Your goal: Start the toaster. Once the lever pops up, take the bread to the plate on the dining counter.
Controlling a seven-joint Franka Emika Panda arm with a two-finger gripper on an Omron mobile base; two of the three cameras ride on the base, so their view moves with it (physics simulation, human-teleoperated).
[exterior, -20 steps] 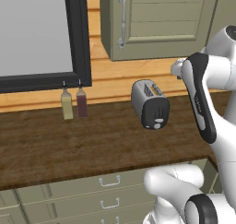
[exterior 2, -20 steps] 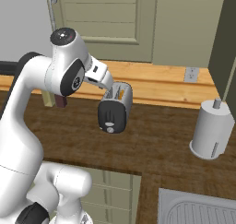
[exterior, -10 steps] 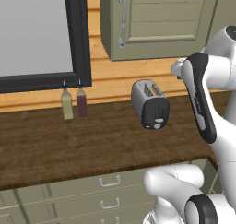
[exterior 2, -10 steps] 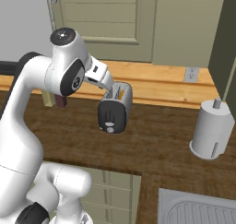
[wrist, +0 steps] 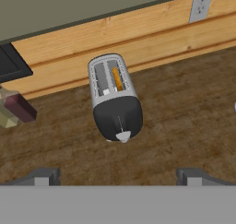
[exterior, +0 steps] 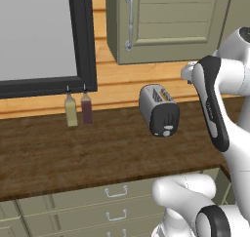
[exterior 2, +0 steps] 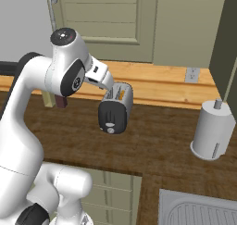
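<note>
The toaster (wrist: 115, 101) stands on the wooden desk (wrist: 184, 121), bread (wrist: 117, 79) in its right slot; above it the claw (wrist: 117, 177) gapes wide, empty

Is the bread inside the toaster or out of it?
Inside. In the hand view, the bread is an orange-tan edge down in one of the two top slots of the toaster.

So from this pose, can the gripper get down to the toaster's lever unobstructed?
Probably yes. The gripper is open, above and in front of the toaster, and the lever on its black end face looks exposed, with bare counter around it.
</note>
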